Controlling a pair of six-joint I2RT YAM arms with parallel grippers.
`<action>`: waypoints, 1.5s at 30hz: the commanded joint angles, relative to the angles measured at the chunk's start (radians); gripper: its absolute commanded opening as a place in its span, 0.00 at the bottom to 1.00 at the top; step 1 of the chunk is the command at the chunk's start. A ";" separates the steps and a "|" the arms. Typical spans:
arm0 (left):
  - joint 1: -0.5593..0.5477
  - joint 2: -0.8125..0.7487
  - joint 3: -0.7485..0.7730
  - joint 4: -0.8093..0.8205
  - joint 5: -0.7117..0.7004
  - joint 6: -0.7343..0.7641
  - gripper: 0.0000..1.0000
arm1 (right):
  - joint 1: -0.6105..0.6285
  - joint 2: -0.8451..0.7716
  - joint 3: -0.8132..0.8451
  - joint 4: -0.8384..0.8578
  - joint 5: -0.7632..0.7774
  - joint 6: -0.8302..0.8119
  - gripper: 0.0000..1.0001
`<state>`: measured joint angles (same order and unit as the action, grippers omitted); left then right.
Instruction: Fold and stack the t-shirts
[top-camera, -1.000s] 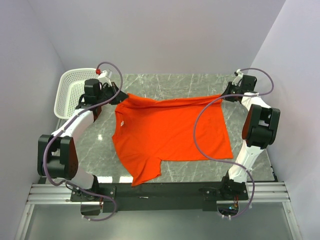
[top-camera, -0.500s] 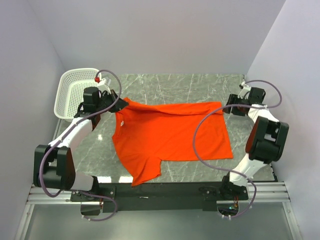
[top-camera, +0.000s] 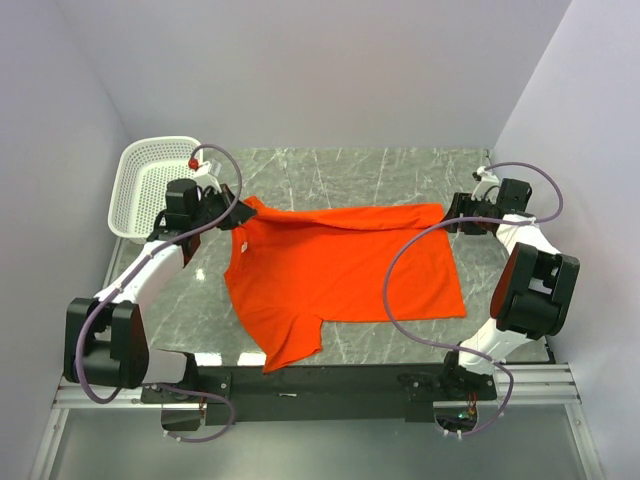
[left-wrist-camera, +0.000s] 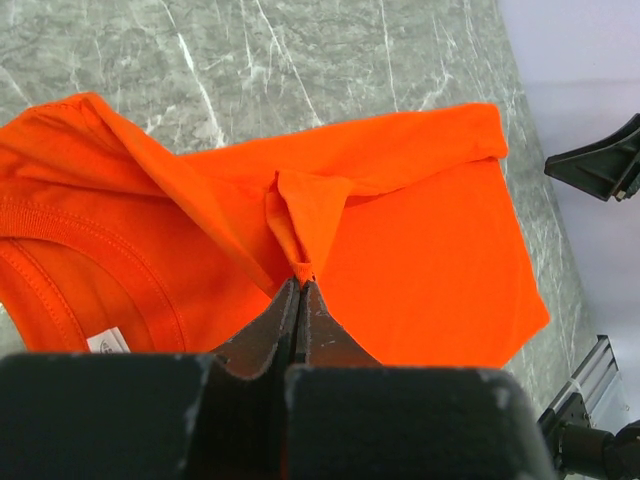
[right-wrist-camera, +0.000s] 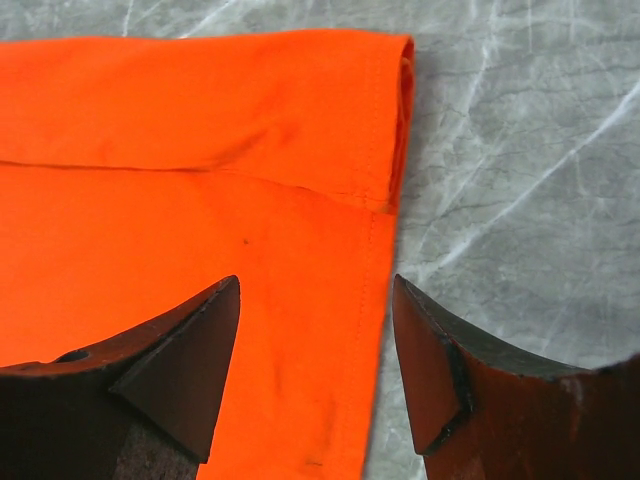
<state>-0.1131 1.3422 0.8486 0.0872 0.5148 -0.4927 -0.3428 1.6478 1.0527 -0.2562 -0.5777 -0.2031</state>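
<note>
1. Skew is my worry from overhead. The t-shirt (top-camera: 340, 275) lies spread on the counter (top-camera: 330, 170) between the arms, its far edge turned over in a narrow band and one sleeve reaching the near edge. The left end effector (top-camera: 232, 213) sits at the collar-side far corner. The right end effector (top-camera: 452, 220) sits just beside the hem-side corner. I judge only one end is anchored, so any pull from the left could drag the whole shirt and twist that band.
2. Left wrist: the jaws are clamped shut on a thin pinch of cloth, raised in a small peak. With so little cloth in the grip, tension may slip it free.
3. Right wrist: the fingers (right-wrist-camera: 180, 350) stand apart and grip nothing, one over the hem and one over bare counter. A low retreat could catch the hem and undo the fold.
</note>
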 joint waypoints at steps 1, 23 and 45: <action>-0.007 -0.047 -0.016 0.022 -0.012 -0.009 0.01 | -0.002 -0.017 0.029 0.000 -0.042 -0.007 0.69; -0.103 -0.239 -0.273 -0.047 -0.154 -0.139 0.16 | -0.004 -0.011 0.017 0.000 -0.079 0.002 0.69; -0.195 0.299 0.214 -0.316 -0.163 0.109 0.66 | 0.007 -0.016 0.012 -0.031 -0.122 -0.007 0.70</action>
<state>-0.2821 1.5780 0.9741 -0.1493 0.3191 -0.4786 -0.3401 1.6478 1.0527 -0.2840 -0.6758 -0.2031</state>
